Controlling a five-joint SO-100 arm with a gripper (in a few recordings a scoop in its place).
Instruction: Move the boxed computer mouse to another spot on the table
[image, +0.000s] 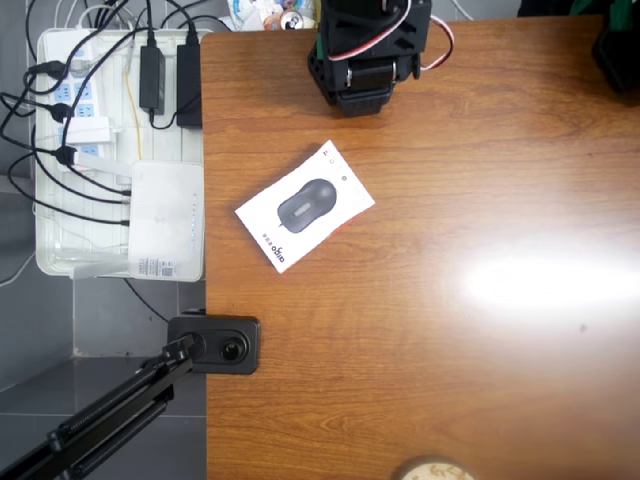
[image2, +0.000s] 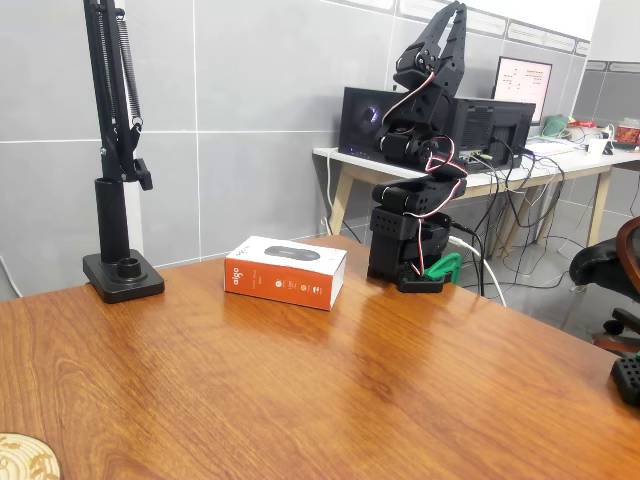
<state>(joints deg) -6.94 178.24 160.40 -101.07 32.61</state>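
A: Overhead view: where does the boxed computer mouse sit?

B: Flat on the table, turned at an angle, near the left edge and just below the arm's base, apart from it. Off that edge lies a white tray of cables with a router box.

A: And the fixed view?

B: The carton shows its orange-red side, between the black lamp stand and the arm's base.

A: The gripper?

B: Raised high above the base, pointing up, well apart from the carton. Its fingers lie close together with nothing between them.
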